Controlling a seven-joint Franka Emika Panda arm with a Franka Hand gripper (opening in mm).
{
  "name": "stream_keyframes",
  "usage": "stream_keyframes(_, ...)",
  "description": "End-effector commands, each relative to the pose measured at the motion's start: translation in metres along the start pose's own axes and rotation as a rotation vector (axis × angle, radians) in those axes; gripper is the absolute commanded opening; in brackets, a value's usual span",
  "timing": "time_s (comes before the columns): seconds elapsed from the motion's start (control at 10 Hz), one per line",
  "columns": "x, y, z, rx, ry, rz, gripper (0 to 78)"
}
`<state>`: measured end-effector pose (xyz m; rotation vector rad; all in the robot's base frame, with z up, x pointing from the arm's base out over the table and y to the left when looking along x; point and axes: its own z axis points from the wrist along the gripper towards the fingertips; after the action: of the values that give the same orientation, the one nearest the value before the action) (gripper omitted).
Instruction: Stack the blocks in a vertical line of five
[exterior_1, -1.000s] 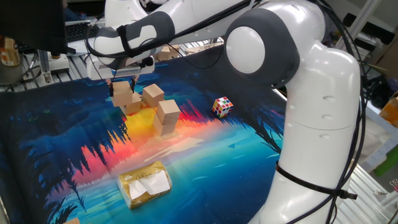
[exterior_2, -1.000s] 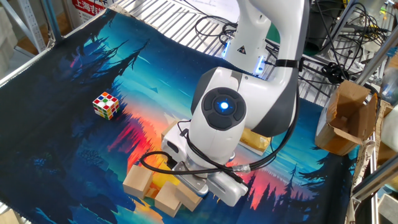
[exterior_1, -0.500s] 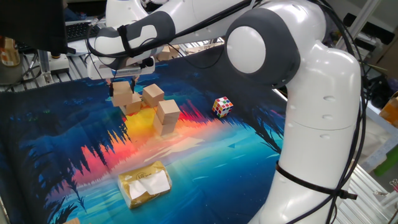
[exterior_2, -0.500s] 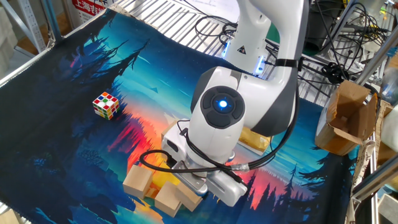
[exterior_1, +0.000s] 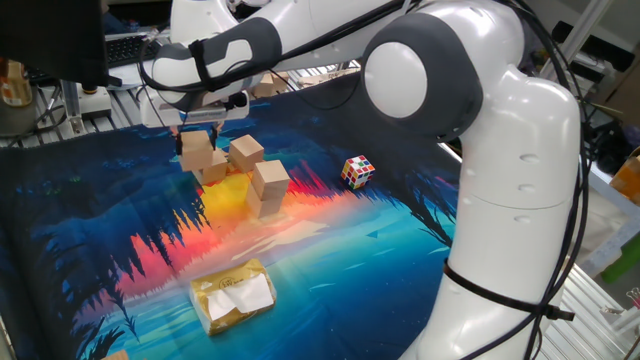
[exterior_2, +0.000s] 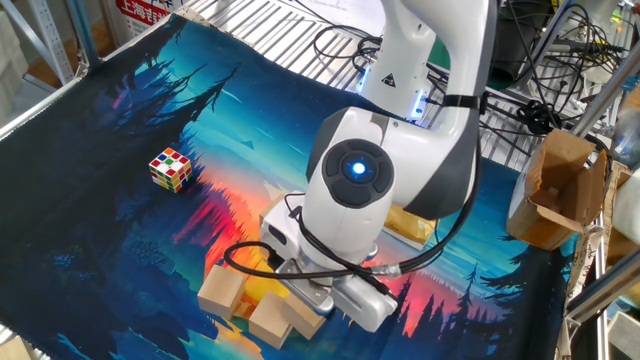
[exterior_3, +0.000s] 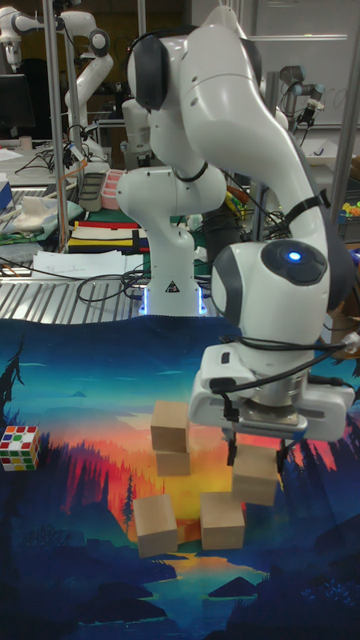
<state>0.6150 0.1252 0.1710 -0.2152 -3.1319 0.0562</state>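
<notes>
Five light-tan wooden blocks lie near the mat's middle. Two of them form a short stack (exterior_1: 269, 188) (exterior_3: 171, 438). Two more rest singly on the mat: one block (exterior_1: 246, 152) (exterior_3: 155, 523) and another block (exterior_1: 214, 173) (exterior_3: 222, 520). My gripper (exterior_1: 200, 140) (exterior_3: 256, 458) points down and is shut on the fifth block (exterior_1: 197, 153) (exterior_3: 256, 477), which sits just above and beside the second loose one. In the other fixed view my arm hides the gripper's fingers and most of the stack; the two loose blocks (exterior_2: 222, 290) and part of the held one show at the mat's near edge.
A multicoloured puzzle cube (exterior_1: 358, 171) (exterior_2: 170, 168) (exterior_3: 20, 446) sits apart from the blocks. A yellowish wrapped packet (exterior_1: 233, 295) lies near the mat's front. My arm's white base (exterior_1: 510, 230) fills the right side. A cardboard box (exterior_2: 555, 190) stands off the mat.
</notes>
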Motion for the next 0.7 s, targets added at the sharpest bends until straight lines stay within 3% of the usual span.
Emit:
stream_keyframes(0.1, 0.021, -0.014, -0.017, 0.000, 0.020, -0.009, 1.2)
stream_keyframes(0.7, 0.048, -0.048, -0.049, 0.006, 0.036, -0.041, 1.2)
